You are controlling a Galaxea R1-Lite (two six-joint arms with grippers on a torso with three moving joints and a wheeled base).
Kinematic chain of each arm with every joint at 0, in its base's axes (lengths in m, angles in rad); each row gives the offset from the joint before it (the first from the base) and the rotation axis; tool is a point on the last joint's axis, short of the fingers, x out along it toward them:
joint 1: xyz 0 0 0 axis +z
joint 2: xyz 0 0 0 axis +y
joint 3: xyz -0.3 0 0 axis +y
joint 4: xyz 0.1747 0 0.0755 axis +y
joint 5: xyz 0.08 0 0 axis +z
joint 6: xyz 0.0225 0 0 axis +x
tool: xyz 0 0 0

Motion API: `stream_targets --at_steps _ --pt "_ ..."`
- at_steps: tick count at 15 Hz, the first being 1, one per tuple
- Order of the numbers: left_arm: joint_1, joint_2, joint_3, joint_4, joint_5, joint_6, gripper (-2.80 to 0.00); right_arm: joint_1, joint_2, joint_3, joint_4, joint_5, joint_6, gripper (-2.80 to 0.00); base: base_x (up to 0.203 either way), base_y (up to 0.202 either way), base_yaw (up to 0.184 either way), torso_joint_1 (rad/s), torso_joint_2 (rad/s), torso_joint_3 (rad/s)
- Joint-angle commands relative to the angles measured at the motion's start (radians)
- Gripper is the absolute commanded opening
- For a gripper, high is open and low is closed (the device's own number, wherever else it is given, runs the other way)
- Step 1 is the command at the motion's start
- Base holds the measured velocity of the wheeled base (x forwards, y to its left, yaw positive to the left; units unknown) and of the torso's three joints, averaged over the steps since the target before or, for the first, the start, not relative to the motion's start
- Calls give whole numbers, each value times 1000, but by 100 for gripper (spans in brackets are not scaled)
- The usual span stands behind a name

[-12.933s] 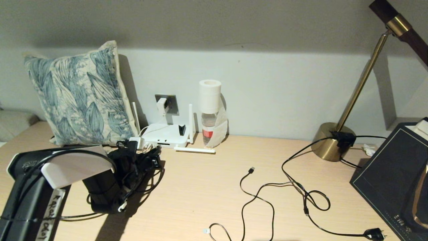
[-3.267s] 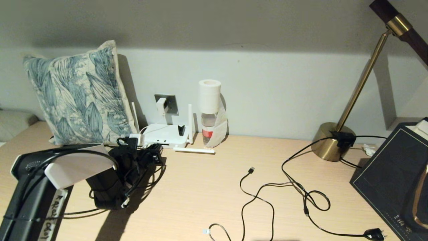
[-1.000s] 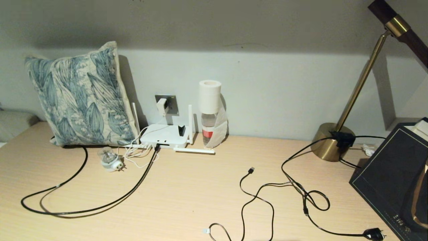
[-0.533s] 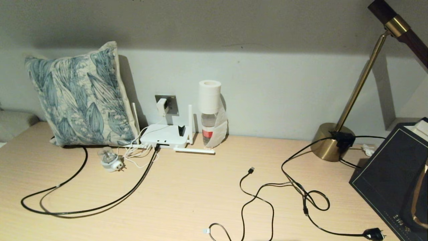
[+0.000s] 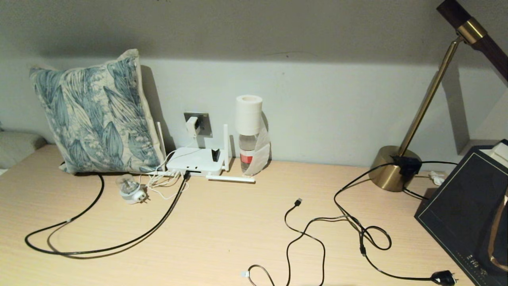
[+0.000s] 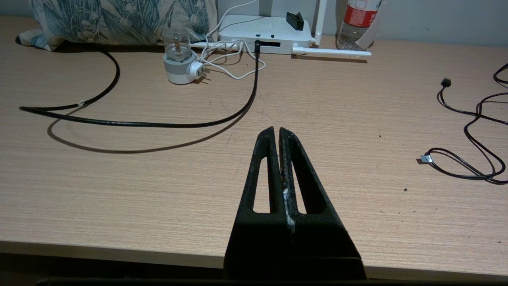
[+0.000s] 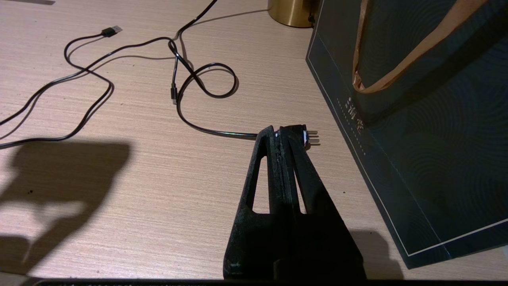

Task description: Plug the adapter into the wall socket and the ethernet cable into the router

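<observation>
A: Head view first. Where are the task items?

B: Left of centre, against the wall. The adapter (image 5: 192, 126) sits in the wall socket (image 5: 203, 123), and its thin white cord runs down to the router (image 5: 195, 161) directly below. The ethernet cable (image 5: 119, 243) enters the router's front edge, then sweeps toward the lower left of the frame in a wide loop on the desk (image 5: 222, 234). Neither arm appears in this view.

A: Other items?

B: A leaf-print pillow (image 5: 93, 115) at upper left, a round travel plug (image 5: 131, 192) just beside the white cord, a bottle (image 5: 248, 151) right of the router, a brass lamp (image 5: 397, 167) at right, a thin USB cable (image 5: 303, 234) in the lower centre.

A: Left wrist view?

B: The left gripper (image 6: 279, 131) is at lower centre, fingers pressed together, holding nothing, above bare desk. The router and the plugged-in black cable show at the top of the frame.

A: Right wrist view?

B: The right gripper (image 7: 281, 130) is likewise closed and empty. A black pronged plug (image 7: 307, 137) lies just past its tips, near a dark bag (image 7: 416, 131) at right.
</observation>
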Motion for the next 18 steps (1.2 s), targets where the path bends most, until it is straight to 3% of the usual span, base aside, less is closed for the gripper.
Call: stream_targets --at_steps 1,11,15,18 --pt "0 3 14 -1 1 -1 -280 0 2 0 1 0 0 -280 0 0 0 0 0 0" --pt "0 3 14 -1 1 -1 -280 0 2 2 1 1 2 -280 0 0 0 0 0 0" --pt "0 3 14 -1 1 -1 -280 0 2 8 0 4 -74 -280 0 0 0 0 0 0" --pt "0 3 14 -1 1 -1 -280 0 0 45 -113 4 -36 -280 0 0 0 0 0 0"
